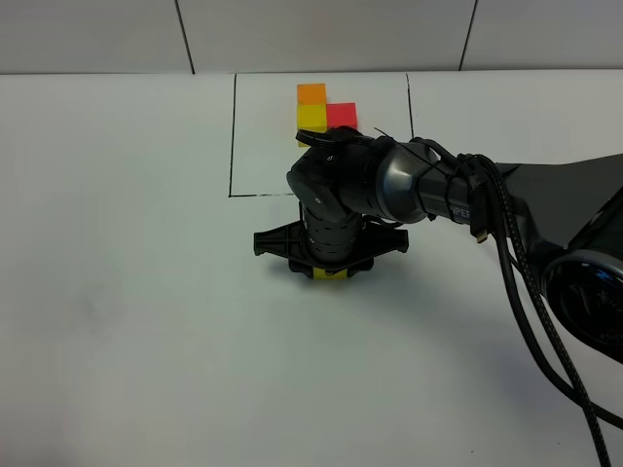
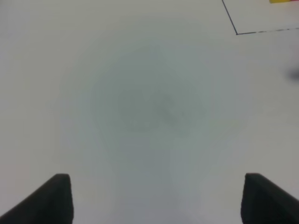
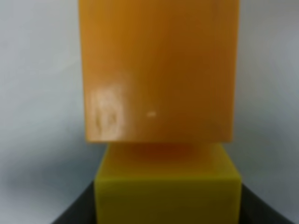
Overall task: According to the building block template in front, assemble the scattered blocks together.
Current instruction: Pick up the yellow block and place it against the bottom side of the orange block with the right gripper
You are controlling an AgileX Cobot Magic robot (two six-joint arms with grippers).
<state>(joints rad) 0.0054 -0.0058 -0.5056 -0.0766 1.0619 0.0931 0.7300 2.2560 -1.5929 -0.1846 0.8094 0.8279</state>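
Assembly partly done, by my reading. My right end effector (image 1: 329,265) is clamped on the small plain yellow cube (image 3: 168,191), mid-counter, just in front of the frame. The cube's far face touches the small plain orange cube (image 3: 159,70). The loose red cube shows in no view and is left to add. The L-shaped orange-yellow-red cube template (image 1: 326,109) sits inside its black drawn frame at the far side of the white counter (image 1: 127,292). Left end effector (image 2: 156,200): fingers apart, empty.
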